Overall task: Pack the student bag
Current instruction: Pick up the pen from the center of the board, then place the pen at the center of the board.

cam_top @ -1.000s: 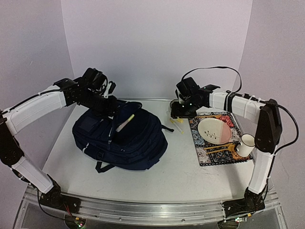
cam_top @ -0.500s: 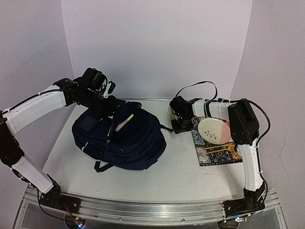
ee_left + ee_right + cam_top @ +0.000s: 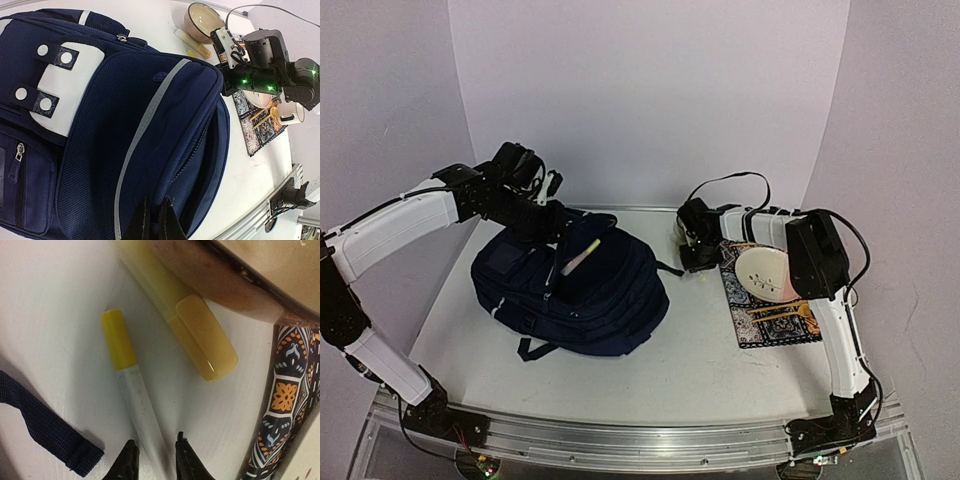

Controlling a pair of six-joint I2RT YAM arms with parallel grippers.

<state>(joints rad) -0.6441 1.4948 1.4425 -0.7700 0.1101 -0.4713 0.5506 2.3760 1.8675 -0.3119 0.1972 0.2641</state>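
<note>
While both arms are out over the table (image 3: 700, 350), notes by gripper.

Left gripper (image 3: 154, 204): fingers nearly closed, tips a little apart. They sit right on the lip of the student bag's (image 3: 570, 285) open compartment, and the navy fabric there looks pinched between them. From above, this gripper is at the bag's far edge.

Student bag: lies flat on the left half of the table, front face up. White patch with two buckle straps and a grey stripe show in my left wrist view. A pale pen (image 3: 582, 254) pokes out of the open compartment, tip pointing far-right.

Right gripper (image 3: 155, 440): down at the table surface, just right of the bag and at the far-left corner of the patterned placemat (image 3: 280, 405). Jaws stand at a narrow gap, one finger on each side of the white barrel of a yellow-capped marker (image 3: 132, 385). Barrel runs straight between the tips. Whether the pads press on it, I cannot tell.

Near that marker:
- a yellow highlighter (image 3: 195, 335) lies just beside it, apart from it, its other end tucked under the rim of a brown bowl (image 3: 225, 285);
- the loose end of a navy bag strap (image 3: 45, 427) lies flat on the table on the marker's other side, not touching it.

A plate (image 3: 763, 272) rests on the placemat, right of this gripper.
</note>
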